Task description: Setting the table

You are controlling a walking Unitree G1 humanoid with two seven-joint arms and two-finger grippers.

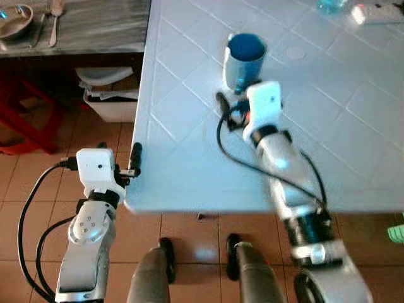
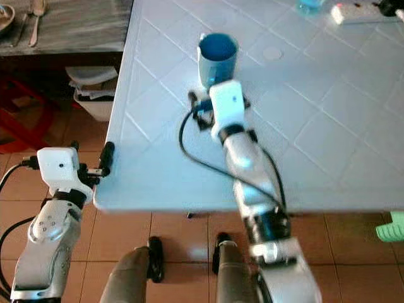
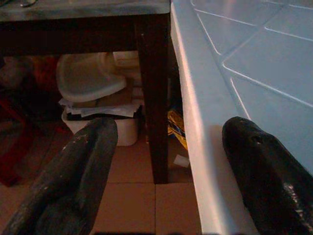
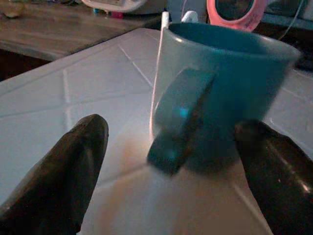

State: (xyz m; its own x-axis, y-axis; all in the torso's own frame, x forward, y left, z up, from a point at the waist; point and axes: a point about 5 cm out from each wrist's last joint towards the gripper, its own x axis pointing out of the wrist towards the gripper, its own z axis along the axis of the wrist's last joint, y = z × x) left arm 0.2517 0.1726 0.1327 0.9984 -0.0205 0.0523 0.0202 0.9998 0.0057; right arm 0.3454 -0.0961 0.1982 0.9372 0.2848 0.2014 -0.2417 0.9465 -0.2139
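A blue mug (image 1: 245, 60) stands upright on the white tiled table (image 1: 189, 177), toward its middle. My right gripper (image 1: 232, 104) reaches over the table and stops just short of the mug. In the right wrist view the mug's handle (image 4: 177, 117) faces the camera, and the open gripper (image 4: 168, 171) has one black finger (image 4: 63, 171) on either side of it, touching nothing. My left gripper (image 1: 134, 158) is at the table's left edge, open and empty, with one finger (image 3: 264, 171) over the tabletop rim.
A wooden side table (image 1: 95, 28) at the back left carries a bowl (image 1: 16, 19) and cutlery (image 1: 53, 19). Under it are a white bin (image 1: 110, 95) and a red stool (image 1: 25, 120). A power strip (image 1: 379, 12) lies at the table's far right.
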